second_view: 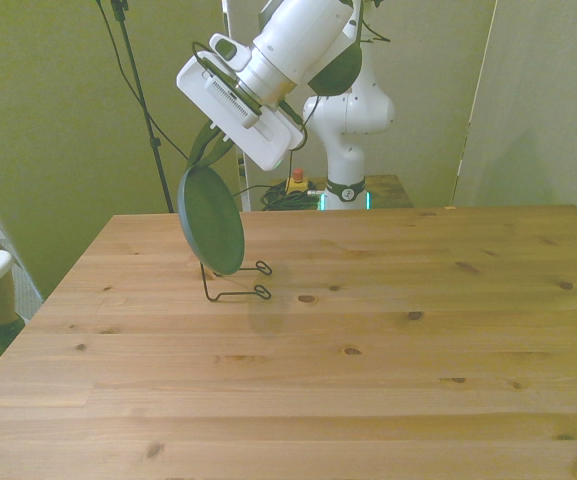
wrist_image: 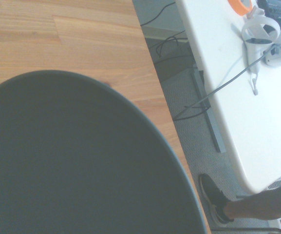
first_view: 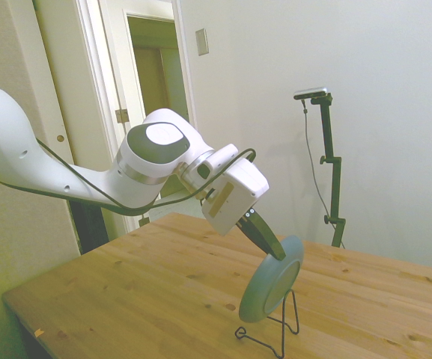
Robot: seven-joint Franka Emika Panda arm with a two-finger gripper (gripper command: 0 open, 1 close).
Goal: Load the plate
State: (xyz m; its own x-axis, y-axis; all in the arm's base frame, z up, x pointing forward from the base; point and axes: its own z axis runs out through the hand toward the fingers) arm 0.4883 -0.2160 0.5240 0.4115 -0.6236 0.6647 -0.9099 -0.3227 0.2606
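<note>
Arm [first_view: 66, 176] reaches in low from side view's left, elbow joint bulging mid-frame, wrist angled down twd table. Gripper [first_view: 275, 253] points down at slant, dark fingers [first_view: 264, 235] closed on plate [first_view: 272, 280] rim at top edge, plate held on edge, tilted. Front view: gripper [second_view: 208, 160] at upper left, white hand body tilted, cable looped round wrist.

The plate [wrist_image: 77, 161] fills the lower left of the wrist view above the wooden table [wrist_image: 82, 39]

light: even, soft, greenish cast | shadows: faint | wrist view: plate [wrist_image: 77, 161] close, slightly soft | no glare
</note>
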